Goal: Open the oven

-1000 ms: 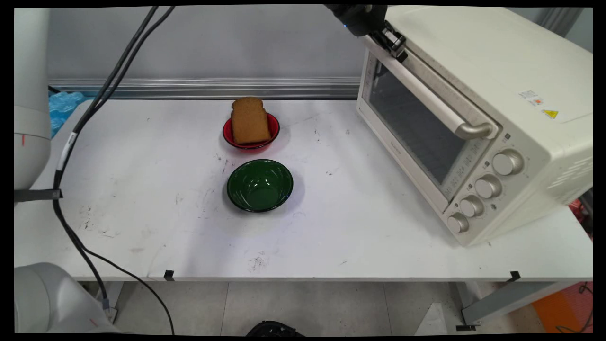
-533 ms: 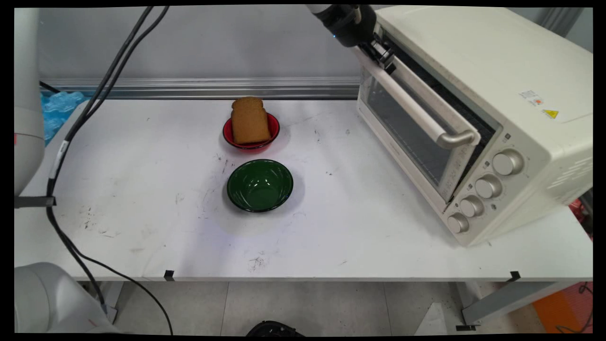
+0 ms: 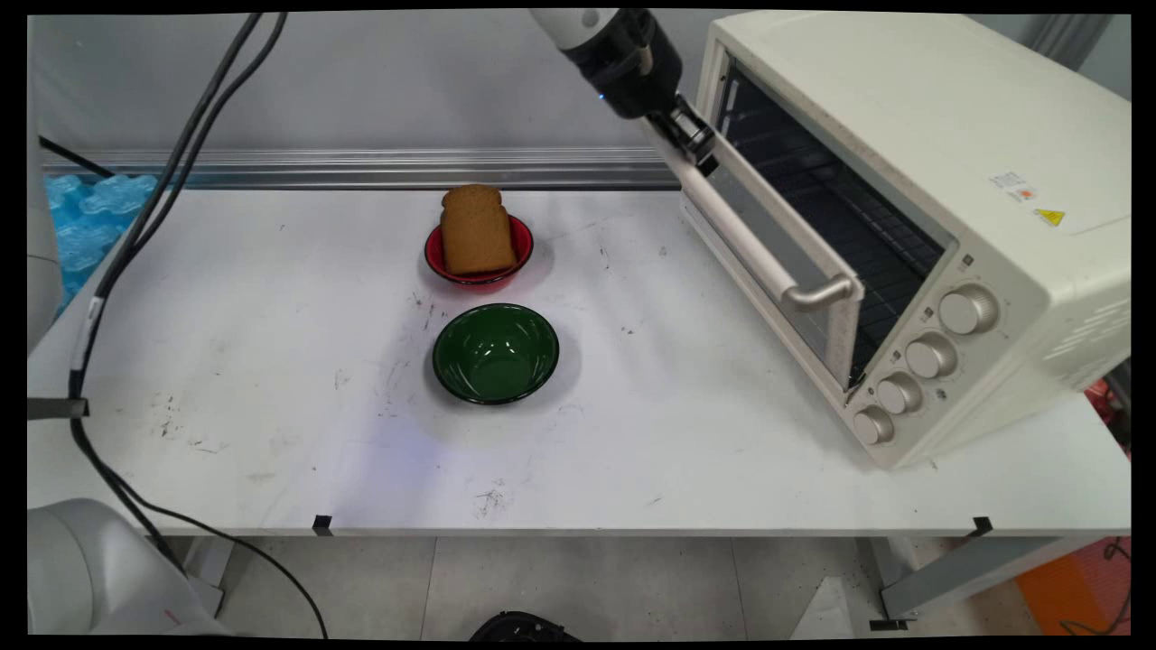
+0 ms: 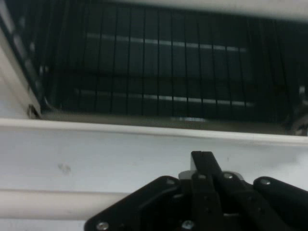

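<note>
The cream toaster oven (image 3: 948, 181) occupies the table's 3 o'clock side, and the principal change is at its door (image 3: 768, 244): one second ago the door was fully shut, half a second ago it stood slightly ajar, and it now hangs partly open, exposing the dark wire rack (image 4: 163, 72) inside. The gripper (image 3: 694, 144) has travelled down and toward 9 o'clock with the door's far end — consistent with the door being drawn open on its bottom hinge, though not yet fully lowered. The fingers sit at the far end of the door handle (image 3: 759, 248); in the hand view they appear closed together on that bar. The white table (image 3: 271, 433) is scuffed with dark marks. Near its centre stands an empty green bowl (image 3: 495, 352); just beyond it, toward 12 o'clock, a red bowl (image 3: 519, 236) carries an upright slice of brown bread (image 3: 474, 230) — neither has moved. An aluminium rail (image 3: 361, 167) and a grey wall (image 3: 406, 81) close the far side.
</note>
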{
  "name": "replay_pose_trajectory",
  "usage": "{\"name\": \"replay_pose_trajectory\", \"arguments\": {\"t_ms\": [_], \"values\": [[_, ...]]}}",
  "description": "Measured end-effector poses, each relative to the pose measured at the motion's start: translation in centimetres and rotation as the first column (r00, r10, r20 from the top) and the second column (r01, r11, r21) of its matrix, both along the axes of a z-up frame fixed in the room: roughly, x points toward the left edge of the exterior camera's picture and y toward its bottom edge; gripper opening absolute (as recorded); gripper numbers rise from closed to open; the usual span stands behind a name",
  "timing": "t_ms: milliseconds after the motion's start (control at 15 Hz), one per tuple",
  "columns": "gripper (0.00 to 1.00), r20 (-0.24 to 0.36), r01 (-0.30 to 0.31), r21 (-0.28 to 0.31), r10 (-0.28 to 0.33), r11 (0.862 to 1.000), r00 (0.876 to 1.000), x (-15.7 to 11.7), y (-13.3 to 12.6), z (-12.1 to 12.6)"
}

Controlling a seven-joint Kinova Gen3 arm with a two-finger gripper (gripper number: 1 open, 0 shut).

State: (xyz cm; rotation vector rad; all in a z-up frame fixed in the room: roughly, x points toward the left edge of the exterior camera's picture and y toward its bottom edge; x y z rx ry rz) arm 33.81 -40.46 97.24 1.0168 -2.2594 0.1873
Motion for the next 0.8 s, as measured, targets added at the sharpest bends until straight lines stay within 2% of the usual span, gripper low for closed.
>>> {"name": "replay_pose_trajectory", "arguments": {"t_ms": [800], "values": [[0.00,0.065,-0.007,0.044,0.004,0.999,0.998,3.2,3.0,-2.5]]}}
